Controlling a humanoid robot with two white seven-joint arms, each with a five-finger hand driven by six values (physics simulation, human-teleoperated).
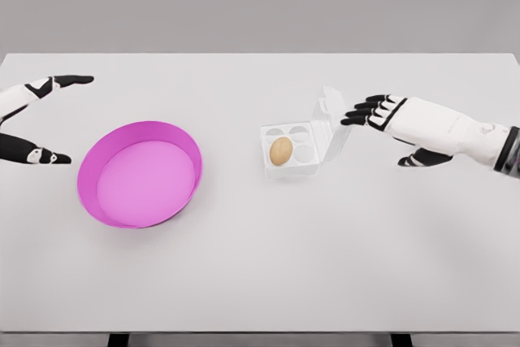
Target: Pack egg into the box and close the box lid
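— Fingers (367, 110) of our right hand (396, 119) are stretched out and hold nothing; their tips are just beside the raised lid (331, 123), and we cannot tell if they touch it.

— And the egg (281, 150)?

— It sits in the front left cup of the box (292, 152), which stands open on the white counter (260, 266).

— Our left hand (36, 115)?

— It is at the left edge, fingers and thumb wide apart, empty. Near it we see a pink bowl (140, 173), well apart from the box.
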